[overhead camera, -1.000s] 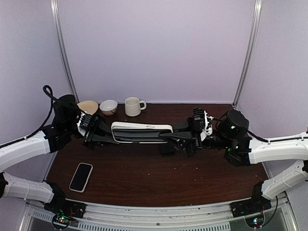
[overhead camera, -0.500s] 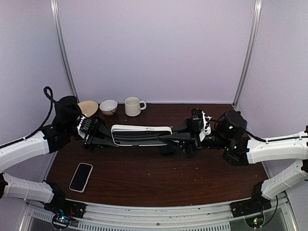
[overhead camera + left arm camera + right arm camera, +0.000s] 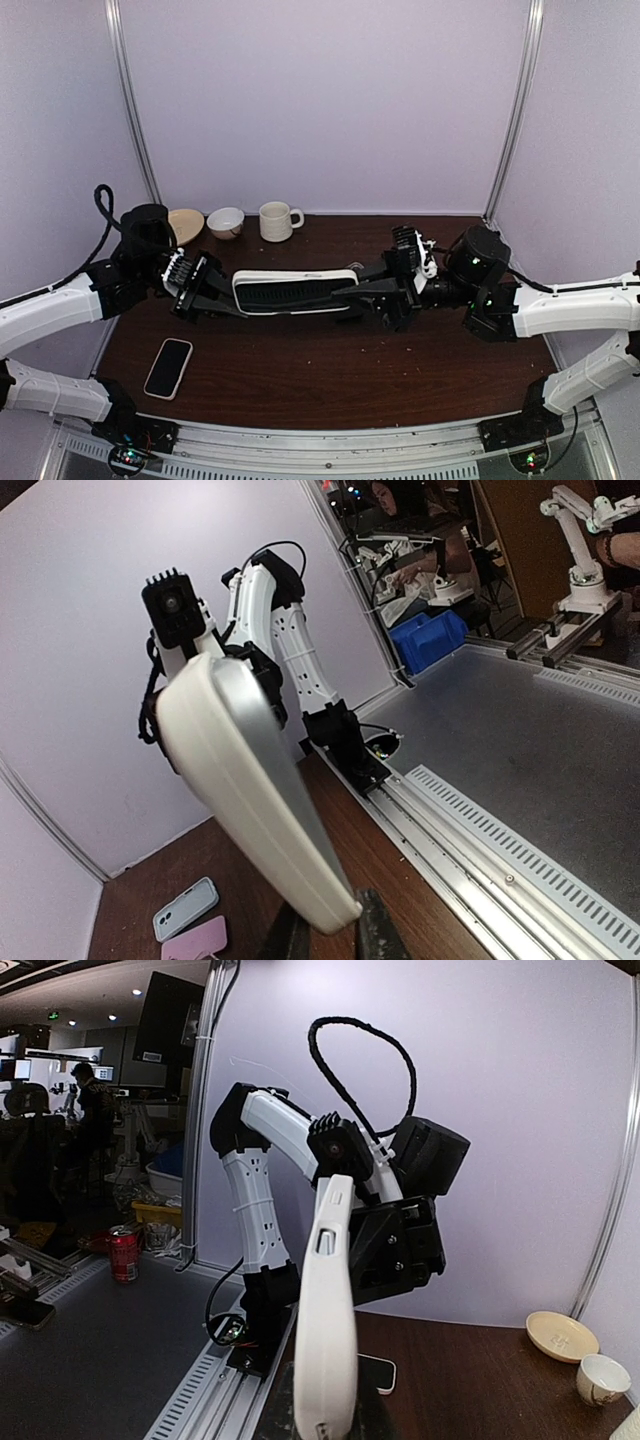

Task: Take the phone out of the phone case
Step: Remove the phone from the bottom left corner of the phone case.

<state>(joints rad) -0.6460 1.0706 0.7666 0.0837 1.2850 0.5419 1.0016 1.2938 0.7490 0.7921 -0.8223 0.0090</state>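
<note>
**Case braced at both ends**

The white phone case [image 3: 295, 290], dark face up, hangs lengthwise above the table's [image 3: 400, 370] middle. The left gripper [image 3: 215, 290] clamps one end and the right gripper [image 3: 355, 292] the other.

Phone case [image 3: 300, 274]: white shell with rounded corners; a side-button cutout shows on its edge in the right wrist view.
Pose: off the table, long axis running left to right, tilted so its open face shows to the top camera.
Place: centre of the top view.
Phone [image 3: 288, 296]: dark face, lying on the table at the lower left of the top view, not seated in the case.
</note>
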